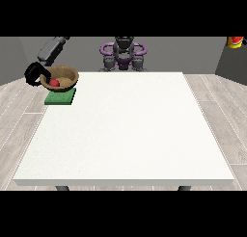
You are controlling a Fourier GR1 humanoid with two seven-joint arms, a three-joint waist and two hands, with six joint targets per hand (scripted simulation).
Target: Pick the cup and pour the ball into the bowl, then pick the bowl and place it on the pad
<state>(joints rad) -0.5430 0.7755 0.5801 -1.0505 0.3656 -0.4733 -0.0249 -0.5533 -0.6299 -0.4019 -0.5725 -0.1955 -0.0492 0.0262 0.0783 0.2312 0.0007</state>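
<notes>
A brown bowl [65, 76] with a red ball [55, 82] inside it is at the table's far left corner. It is directly over the green pad [61, 98], and I cannot tell whether it rests on the pad or hangs just above it. The black hand at the view's left [34, 75] is curled round the bowl's left rim, with its grey arm [52, 48] rising up behind it. A red and yellow cup shows at the upper right edge. The other hand is not visible.
The white table [130, 135] stretches towards the camera and to the right of the pad. The robot's torso [123, 53] stands behind the far edge. The cup sits at the upper right, off the table.
</notes>
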